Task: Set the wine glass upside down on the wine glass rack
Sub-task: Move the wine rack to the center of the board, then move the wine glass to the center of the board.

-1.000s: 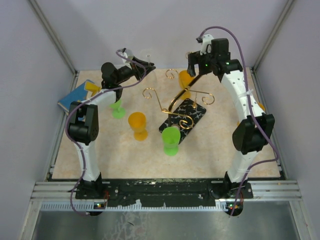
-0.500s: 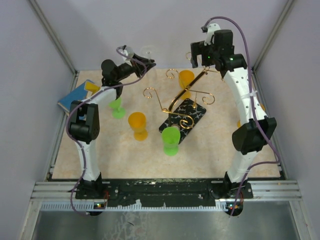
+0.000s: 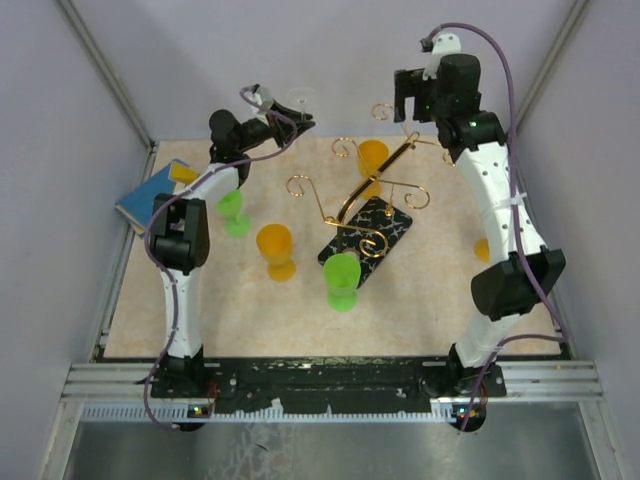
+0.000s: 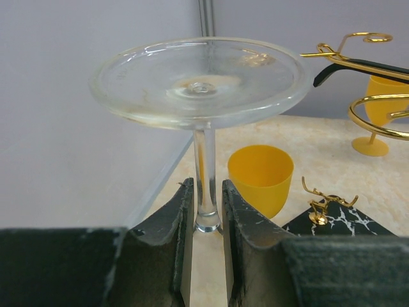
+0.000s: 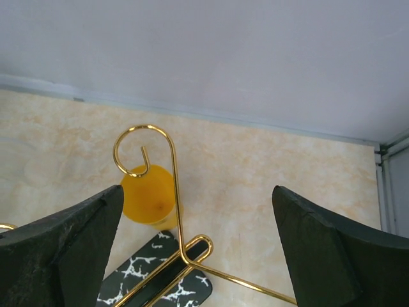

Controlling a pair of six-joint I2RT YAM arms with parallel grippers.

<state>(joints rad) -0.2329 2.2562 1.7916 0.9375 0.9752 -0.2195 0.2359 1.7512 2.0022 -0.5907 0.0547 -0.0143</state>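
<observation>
The clear wine glass (image 4: 198, 83) is held upside down, its round foot (image 3: 298, 98) on top. My left gripper (image 4: 208, 211) is shut on its stem, and its bowl is hidden below the fingers. In the top view the left gripper (image 3: 283, 126) hangs at the back left, apart from the wine glass rack. The rack's gold wire (image 3: 360, 195) rises from a black marbled base (image 3: 366, 238) at mid-table. My right gripper (image 3: 408, 100) stands wide open above the rack's rear scroll arm (image 5: 171, 185), touching nothing.
An orange cup (image 3: 274, 250) and a green cup (image 3: 342, 280) stand in front of the rack. Another orange cup (image 3: 372, 155) stands behind it, and a green cup (image 3: 233, 212) to its left. A blue and yellow block (image 3: 150, 190) lies at the left edge. Walls close the back and sides.
My right gripper has risen up and back from the rack's top wire and opened wider. The left gripper has shifted slightly back with the glass.
</observation>
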